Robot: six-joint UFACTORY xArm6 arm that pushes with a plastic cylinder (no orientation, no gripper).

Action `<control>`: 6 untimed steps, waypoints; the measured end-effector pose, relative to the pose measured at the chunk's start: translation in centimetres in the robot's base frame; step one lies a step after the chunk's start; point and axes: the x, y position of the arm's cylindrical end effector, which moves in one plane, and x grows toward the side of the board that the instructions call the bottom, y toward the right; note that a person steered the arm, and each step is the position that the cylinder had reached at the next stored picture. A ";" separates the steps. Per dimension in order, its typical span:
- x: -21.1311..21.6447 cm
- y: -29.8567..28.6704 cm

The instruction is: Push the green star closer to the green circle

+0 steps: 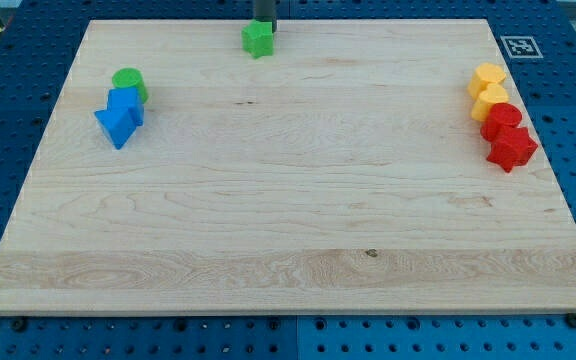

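The green star (258, 39) lies near the board's top edge, left of the middle. My tip (266, 26) stands right against the star's upper right side, its very end partly hidden behind the star. The green circle (128, 82) sits at the view's left, well apart from the star and touching the blue blocks below it.
Two blue blocks (120, 114) sit pressed together just below the green circle. At the view's right, two yellow blocks (488, 86) and two red blocks (506, 135) form a tight column. The wooden board (288, 230) rests on a blue pegboard table.
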 end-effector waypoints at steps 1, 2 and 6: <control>2.2 0.0; 2.2 0.7; 5.1 0.5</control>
